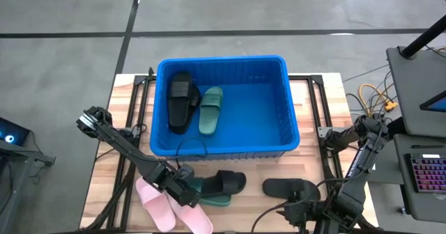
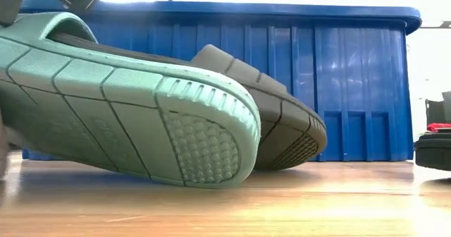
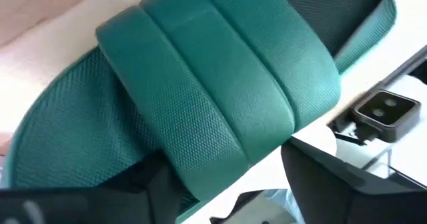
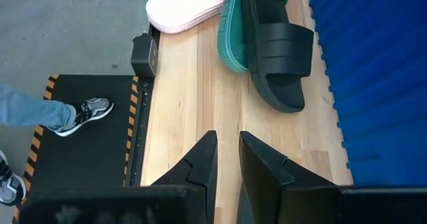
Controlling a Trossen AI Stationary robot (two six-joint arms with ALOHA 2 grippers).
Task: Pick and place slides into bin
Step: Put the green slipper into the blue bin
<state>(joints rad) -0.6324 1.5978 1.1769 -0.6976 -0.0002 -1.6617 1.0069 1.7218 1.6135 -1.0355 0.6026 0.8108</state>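
Robotics lab: rig-framed wooden table, grey concrete floor.

I see a light wooden table carrying the blue bin at its middle. In front of the bin lie two pink slides, a green slide, and two black slides, one lying apart.

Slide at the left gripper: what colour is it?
Dark green slide, its ribbed strap filling the left wrist view, with the left gripper over it.
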